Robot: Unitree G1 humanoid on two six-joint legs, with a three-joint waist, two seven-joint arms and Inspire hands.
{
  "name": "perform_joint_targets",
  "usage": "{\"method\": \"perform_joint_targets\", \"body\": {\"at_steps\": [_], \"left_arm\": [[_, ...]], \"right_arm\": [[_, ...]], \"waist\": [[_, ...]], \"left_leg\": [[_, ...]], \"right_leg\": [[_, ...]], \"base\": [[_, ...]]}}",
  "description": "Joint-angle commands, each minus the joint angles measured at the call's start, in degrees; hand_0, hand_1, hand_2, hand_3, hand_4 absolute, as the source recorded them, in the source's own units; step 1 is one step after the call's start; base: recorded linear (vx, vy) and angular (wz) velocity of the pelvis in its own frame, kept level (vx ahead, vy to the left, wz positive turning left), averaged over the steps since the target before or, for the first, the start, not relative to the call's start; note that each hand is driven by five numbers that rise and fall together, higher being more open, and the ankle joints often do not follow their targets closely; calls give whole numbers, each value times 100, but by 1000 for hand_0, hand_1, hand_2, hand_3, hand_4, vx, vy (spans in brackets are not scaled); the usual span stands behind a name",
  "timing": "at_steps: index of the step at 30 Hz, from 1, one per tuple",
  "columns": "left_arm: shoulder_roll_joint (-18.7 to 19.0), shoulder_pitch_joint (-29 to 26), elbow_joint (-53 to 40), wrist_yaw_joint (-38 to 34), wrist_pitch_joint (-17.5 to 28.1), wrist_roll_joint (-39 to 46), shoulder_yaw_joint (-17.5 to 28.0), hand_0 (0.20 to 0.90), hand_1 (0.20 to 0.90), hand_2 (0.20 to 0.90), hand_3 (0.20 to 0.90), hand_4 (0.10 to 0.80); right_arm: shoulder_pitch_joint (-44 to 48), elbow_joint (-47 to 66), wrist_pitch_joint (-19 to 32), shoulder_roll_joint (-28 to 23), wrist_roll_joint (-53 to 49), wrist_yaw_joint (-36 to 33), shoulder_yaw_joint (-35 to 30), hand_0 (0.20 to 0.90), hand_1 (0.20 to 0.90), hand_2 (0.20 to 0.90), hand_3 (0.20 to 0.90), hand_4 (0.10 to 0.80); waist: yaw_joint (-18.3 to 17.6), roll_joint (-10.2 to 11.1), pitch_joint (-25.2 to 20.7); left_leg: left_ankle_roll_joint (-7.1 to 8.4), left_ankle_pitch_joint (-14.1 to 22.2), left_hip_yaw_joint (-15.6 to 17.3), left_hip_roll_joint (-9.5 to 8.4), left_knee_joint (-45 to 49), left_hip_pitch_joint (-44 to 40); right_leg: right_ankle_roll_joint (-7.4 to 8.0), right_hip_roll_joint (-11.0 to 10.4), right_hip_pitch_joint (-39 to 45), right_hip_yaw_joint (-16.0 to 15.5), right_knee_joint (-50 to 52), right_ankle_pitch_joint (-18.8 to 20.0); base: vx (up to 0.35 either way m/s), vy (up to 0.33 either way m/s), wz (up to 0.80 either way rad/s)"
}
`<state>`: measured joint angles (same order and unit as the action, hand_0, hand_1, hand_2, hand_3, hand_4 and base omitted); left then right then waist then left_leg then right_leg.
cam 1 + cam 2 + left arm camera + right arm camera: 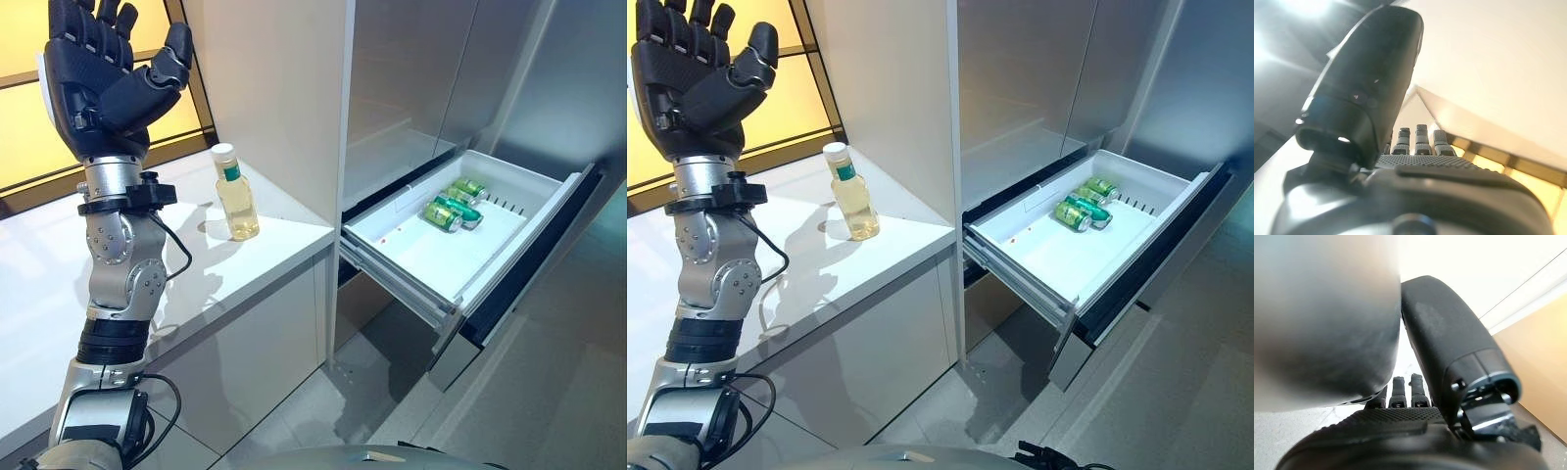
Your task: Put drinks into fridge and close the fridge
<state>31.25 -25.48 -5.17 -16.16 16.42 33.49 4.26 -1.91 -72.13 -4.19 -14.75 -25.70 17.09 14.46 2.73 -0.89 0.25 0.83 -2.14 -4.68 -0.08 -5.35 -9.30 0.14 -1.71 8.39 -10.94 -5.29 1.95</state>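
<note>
A drink bottle with pale yellow liquid, a white cap and a green band stands upright on the white counter, near its right end. My left hand is raised well above the counter, to the left of the bottle, open and empty with fingers straight; it also shows in the left wrist view. Green cans lie on their sides at the back of the white fridge drawer, which is pulled out. My right hand shows in the right wrist view, open and empty.
The tall fridge front rises above the open drawer. A white cabinet side stands between the counter and the fridge. The grey tiled floor lies below the drawer.
</note>
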Motion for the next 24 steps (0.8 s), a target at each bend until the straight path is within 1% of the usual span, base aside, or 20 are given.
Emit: {"method": "perform_joint_targets", "body": {"at_steps": [1, 3, 10, 14, 24], "left_arm": [[492, -866, 179, -26, 94, -332, -17, 900, 900, 900, 900, 800], [486, -696, 279, 92, -75, -226, -44, 900, 900, 900, 900, 800], [472, -400, 664, 266, -325, -276, -52, 900, 900, 900, 900, 800], [493, -301, 981, 409, -366, -200, -62, 900, 900, 900, 900, 800], [313, -76, 1448, 686, -500, -394, -156, 900, 900, 900, 900, 800]], "right_arm": [[336, -129, -46, 331, 31, 126, 146, 900, 900, 900, 900, 800], [322, -87, -83, 325, 49, 133, 136, 900, 900, 900, 900, 800], [280, -33, -150, 272, 140, 160, 74, 900, 900, 900, 900, 800], [265, -6, -181, 206, 216, 188, 31, 900, 900, 900, 900, 800], [219, 63, -209, 164, 337, 220, -62, 900, 900, 900, 900, 800]], "waist": [[-14, 31, -37], [4, 36, -5], [-10, 27, 37], [-30, 26, 62], [-91, 49, 109]], "left_leg": [[-142, 430, 254, -220, 35, 51], [-153, 429, 239, -233, 35, 43], [-180, 427, 246, -259, 35, 13], [-195, 433, 260, -277, 35, 5], [-230, 456, 323, -297, 35, -36]], "right_leg": [[135, -25, 117, 173, 294, -462], [142, -29, 124, 172, 298, -455], [160, -35, 130, 212, 311, -434], [178, -43, 120, 250, 317, -426], [210, -47, 119, 343, 312, -392]], "base": [[15, 13, 4], [20, 21, 4], [26, 28, 1], [23, 41, -1], [8, 13, -1]]}}
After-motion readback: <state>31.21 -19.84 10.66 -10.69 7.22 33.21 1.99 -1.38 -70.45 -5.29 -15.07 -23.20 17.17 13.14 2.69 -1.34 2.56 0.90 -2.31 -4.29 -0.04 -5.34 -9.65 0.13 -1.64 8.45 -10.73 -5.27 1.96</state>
